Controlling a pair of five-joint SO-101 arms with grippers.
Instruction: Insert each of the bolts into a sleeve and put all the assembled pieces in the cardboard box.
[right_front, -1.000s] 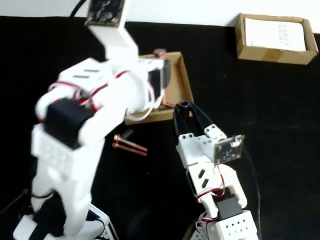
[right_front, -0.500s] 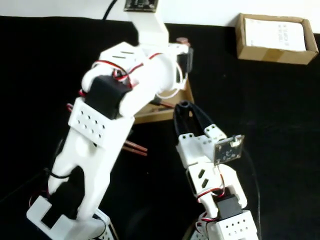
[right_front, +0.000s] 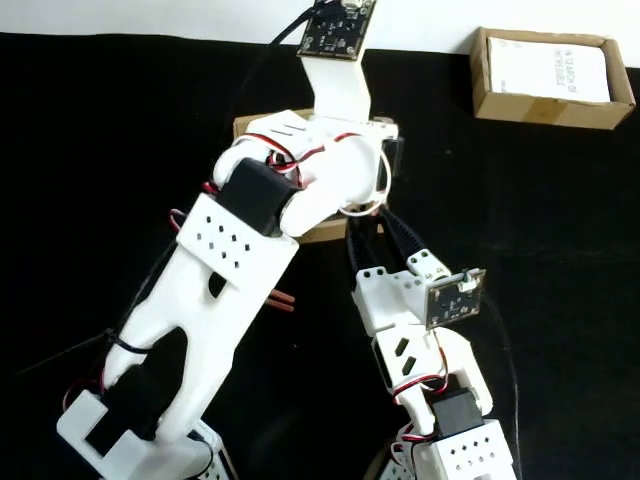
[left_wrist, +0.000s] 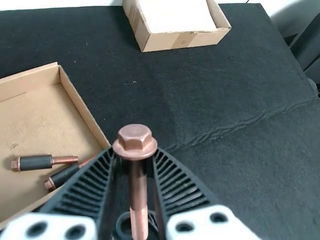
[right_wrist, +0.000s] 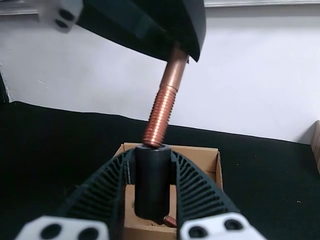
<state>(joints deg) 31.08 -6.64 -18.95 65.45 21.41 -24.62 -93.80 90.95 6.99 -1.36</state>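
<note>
My left gripper (left_wrist: 134, 150) is shut on a copper bolt (left_wrist: 136, 175), head up and thread pointing down. My right gripper (right_wrist: 151, 162) is shut on an upright black sleeve (right_wrist: 151, 185). In the right wrist view the bolt (right_wrist: 162, 110) hangs tilted, with its threaded tip at the sleeve's mouth. The cardboard box (left_wrist: 82, 107) lies beside and behind both grippers and holds two assembled pieces (left_wrist: 32, 162). In the high view the left arm (right_front: 300, 190) reaches over the right gripper's fingers (right_front: 405, 240) and hides most of the box (right_front: 250, 125).
Loose copper bolts (right_front: 282, 298) lie on the black cloth beside the left arm, partly hidden by it. A second cardboard box (right_front: 550, 75) with white paper inside stands at the far right corner. A white wall rises behind the table.
The left arm has swung right from above the box, carrying the bolt over the right gripper's sleeve. The right arm has stayed put.
</note>
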